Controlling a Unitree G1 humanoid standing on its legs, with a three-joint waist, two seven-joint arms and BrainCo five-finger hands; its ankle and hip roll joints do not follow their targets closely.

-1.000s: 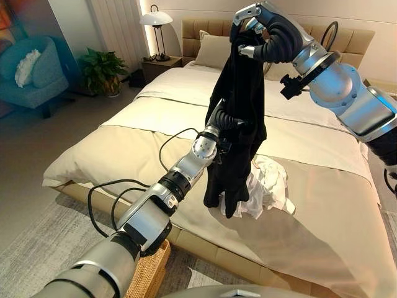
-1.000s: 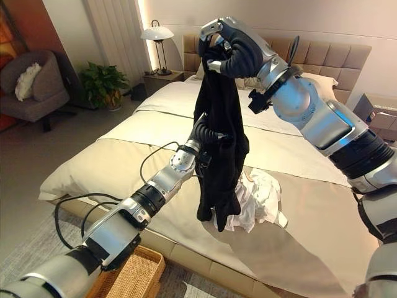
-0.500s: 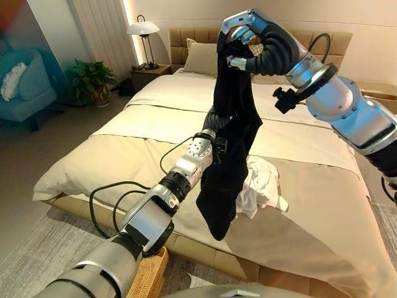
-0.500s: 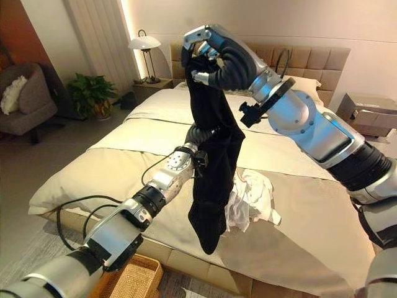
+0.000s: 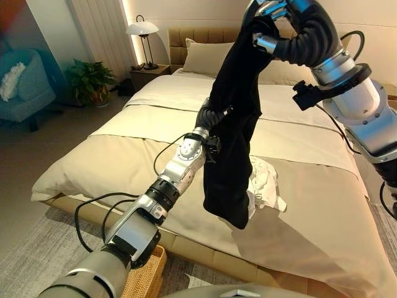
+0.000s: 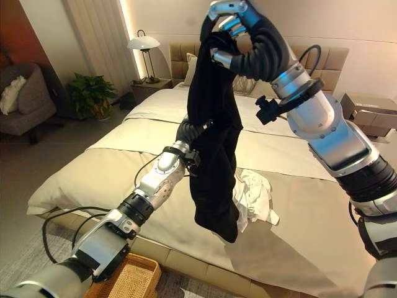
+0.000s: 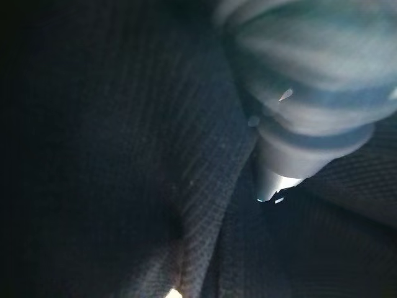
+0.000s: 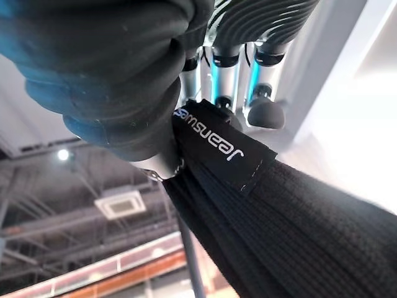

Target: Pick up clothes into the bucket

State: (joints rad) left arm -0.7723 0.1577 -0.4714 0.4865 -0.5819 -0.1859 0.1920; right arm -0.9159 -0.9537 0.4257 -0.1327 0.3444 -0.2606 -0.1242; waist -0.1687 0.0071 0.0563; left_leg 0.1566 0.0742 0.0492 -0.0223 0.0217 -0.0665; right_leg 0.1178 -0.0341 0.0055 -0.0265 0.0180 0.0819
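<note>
Above bed (image 5: 310, 186), woven-labelled black garment (image 5: 232, 124) in raised right hand (image 6: 232, 25).

A wide bed (image 5: 310, 205) with a tufted headboard is covered by a cream bedspread. A crumpled white garment (image 5: 265, 186) is lying on it near the front edge, and pillows (image 5: 208, 57) are propped at the head. A woven basket (image 6: 127, 280) is set on the floor beside the bed.

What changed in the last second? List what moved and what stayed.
The right hand lifted the black garment higher, so its lower end now hangs clear of the bed. The left hand closed on the cloth. The white garment stayed on the bed, the wicker basket on the floor.
</note>
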